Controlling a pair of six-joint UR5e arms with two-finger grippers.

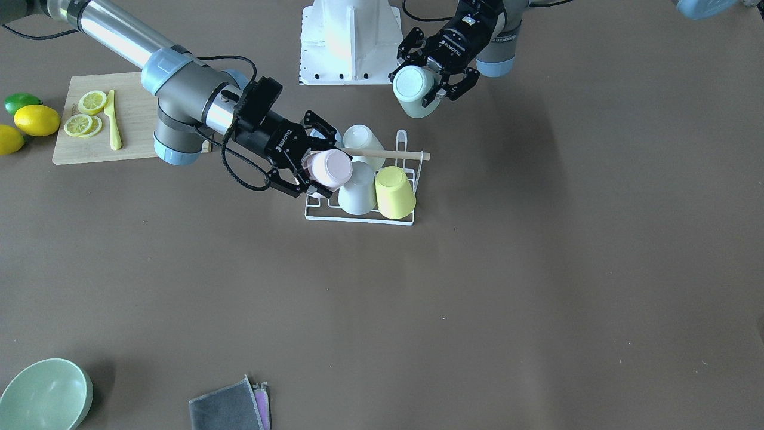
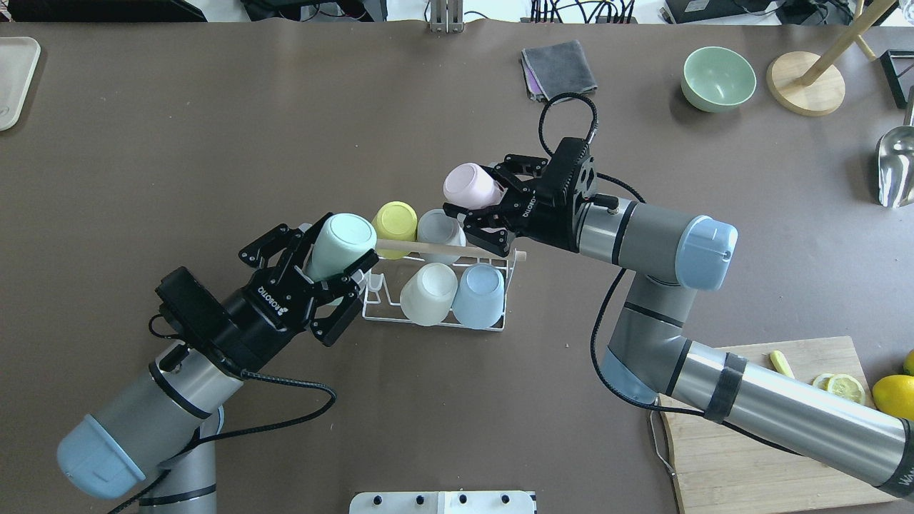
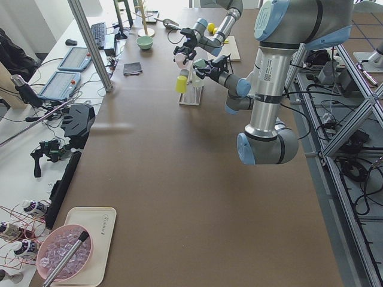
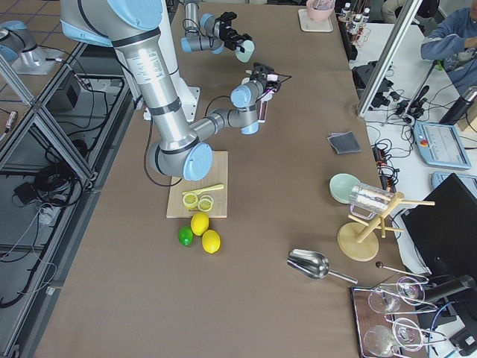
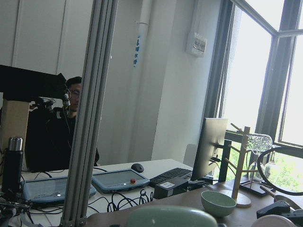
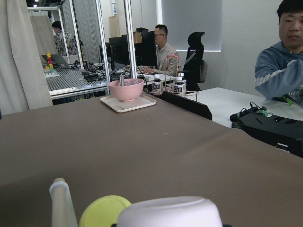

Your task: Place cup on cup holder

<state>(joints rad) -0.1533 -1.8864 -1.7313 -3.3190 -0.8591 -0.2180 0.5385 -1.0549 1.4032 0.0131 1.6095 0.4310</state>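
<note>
The cup holder (image 2: pixel 377 305), a white wire rack with a wooden rod (image 2: pixel 407 248) on top, stands mid-table and also shows in the front view (image 1: pixel 358 220). Upside down on it are a yellow cup (image 2: pixel 395 220), a grey cup (image 2: pixel 440 228), a white cup (image 2: pixel 428 284) and a blue cup (image 2: pixel 478 287). My left gripper (image 2: pixel 335 253) is shut on a mint cup (image 2: pixel 344 243), held tilted above the rack's left end. My right gripper (image 2: pixel 485 196) is shut on a pink cup (image 2: pixel 471 185), held above the rack's far right corner, by the grey cup.
A cutting board (image 1: pixel 95 134) with lemon slices and a yellow knife lies by the right arm, with lemons (image 1: pixel 37 119) beside it. A green bowl (image 2: pixel 717 77), a grey cloth (image 2: pixel 560 68), a wooden stand (image 2: pixel 807 86) and a metal scoop (image 2: pixel 896 168) sit at the far right.
</note>
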